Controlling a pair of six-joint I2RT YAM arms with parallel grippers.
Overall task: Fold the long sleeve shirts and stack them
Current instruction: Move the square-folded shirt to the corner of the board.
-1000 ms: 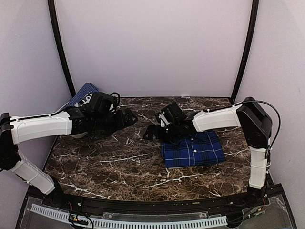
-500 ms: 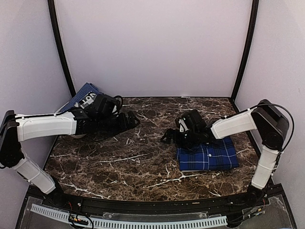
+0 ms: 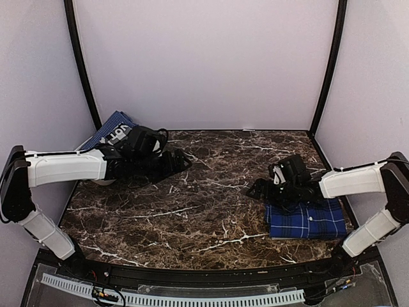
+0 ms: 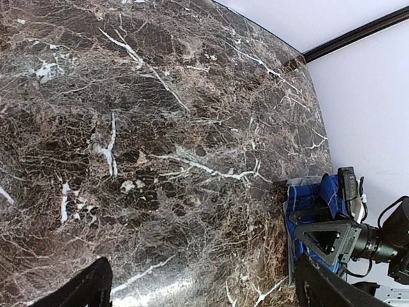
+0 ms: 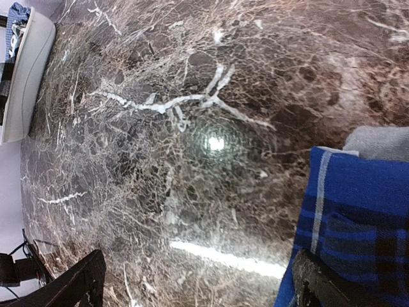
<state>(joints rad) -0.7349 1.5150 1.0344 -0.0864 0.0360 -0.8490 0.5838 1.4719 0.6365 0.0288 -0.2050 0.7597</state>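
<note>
Blue-and-black plaid shirt (image 3: 305, 222) folded into a compact rectangle at the right side of the dark marble tabletop (image 3: 192, 211), close to the right arm's base, white stripes and a row of pale buttons on top. Only a sliver of grey shirt (image 5: 383, 142) on show, past the plaid's far edge in the right wrist view; under the plaid or merely touching it, cannot tell.

Spread wide and empty, right claw (image 3: 259, 190) low over bare marble just left of the plaid, wrist above the cloth's far-left corner. One finger (image 5: 319, 281) over the plaid's edge in the wrist view; contact with the cloth impossible to judge.

Equally wide apart and holding nothing, left claw (image 3: 181, 160) stretched over the far-left part of the tabletop, pointing right, well apart from both shirts. From its wrist view, plaid visible at the right border, partly hidden by the right arm's black hardware.

Blue checked cloth (image 3: 110, 123) tucked in the far-left corner, partly hidden behind the left arm.
</note>
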